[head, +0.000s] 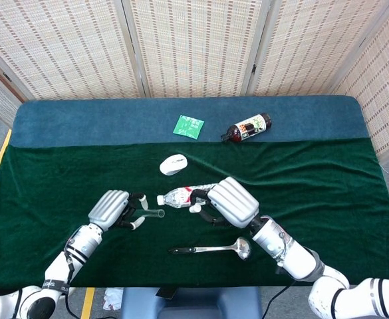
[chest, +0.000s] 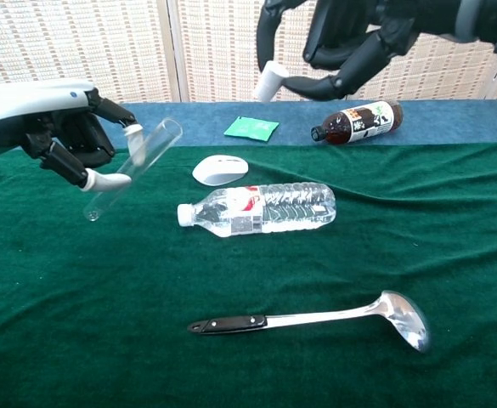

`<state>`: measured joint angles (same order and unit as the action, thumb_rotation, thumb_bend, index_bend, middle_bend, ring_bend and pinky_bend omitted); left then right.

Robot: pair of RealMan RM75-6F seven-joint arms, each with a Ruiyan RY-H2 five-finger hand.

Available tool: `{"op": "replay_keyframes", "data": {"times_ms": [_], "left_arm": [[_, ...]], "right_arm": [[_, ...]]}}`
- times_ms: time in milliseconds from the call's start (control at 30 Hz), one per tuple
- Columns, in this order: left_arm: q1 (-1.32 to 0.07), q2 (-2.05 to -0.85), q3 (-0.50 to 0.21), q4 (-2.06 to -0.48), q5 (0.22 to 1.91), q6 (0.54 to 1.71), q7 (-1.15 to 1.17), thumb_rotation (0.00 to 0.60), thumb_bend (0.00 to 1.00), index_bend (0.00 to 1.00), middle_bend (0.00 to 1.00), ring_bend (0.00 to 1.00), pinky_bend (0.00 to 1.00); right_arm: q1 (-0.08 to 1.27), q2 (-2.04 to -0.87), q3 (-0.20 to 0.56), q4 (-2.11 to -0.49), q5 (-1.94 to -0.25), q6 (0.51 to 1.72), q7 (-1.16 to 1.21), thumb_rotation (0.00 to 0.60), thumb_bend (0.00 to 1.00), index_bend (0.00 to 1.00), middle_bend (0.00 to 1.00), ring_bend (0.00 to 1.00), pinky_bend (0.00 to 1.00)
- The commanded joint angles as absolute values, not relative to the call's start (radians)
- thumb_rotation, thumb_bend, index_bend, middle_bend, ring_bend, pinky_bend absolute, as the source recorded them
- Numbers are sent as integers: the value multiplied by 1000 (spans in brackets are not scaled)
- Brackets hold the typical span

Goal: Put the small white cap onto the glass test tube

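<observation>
My left hand [head: 114,210] [chest: 53,132] holds the clear glass test tube [chest: 134,167] [head: 151,214] above the green cloth, pinched near its middle. The tube is tilted, its open mouth up and toward the right. My right hand [head: 231,201] [chest: 358,38] pinches the small white cap [chest: 270,82] [head: 195,207] in the air. The cap hangs to the right of the tube's mouth and a little higher, with a clear gap between them.
On the green cloth [head: 48,173] lie a plastic water bottle [chest: 261,208], a white mouse [chest: 220,170] and a metal ladle [chest: 316,318] near the front. A green packet [chest: 251,127] and a dark bottle [chest: 357,121] lie on the blue strip behind.
</observation>
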<state>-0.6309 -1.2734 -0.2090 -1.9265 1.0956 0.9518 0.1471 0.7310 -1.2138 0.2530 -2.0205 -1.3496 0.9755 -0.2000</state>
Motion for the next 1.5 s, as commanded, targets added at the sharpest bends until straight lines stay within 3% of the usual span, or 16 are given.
{"op": "replay_keyframes", "data": {"times_ms": [33, 567, 1500], "left_arm": [[-657, -1268, -217, -1940, 1050, 932, 161, 600, 513, 739, 952, 953, 900], [-734, -1268, -222, -1982, 894, 904, 193, 600, 520, 739, 952, 954, 900], [-769, -1263, -204, -1963, 883, 881, 118, 600, 527, 739, 952, 954, 900]], "right_arm": [[754, -1240, 252, -2010, -1326, 967, -236, 600, 580, 736, 1000, 1000, 1000], [842, -1327, 266, -1979, -1224, 953, -349, 600, 583, 738, 1000, 1000, 1000], [879, -1358, 242, -1954, -1199, 964, -361, 600, 582, 738, 1000, 1000, 1000]]}}
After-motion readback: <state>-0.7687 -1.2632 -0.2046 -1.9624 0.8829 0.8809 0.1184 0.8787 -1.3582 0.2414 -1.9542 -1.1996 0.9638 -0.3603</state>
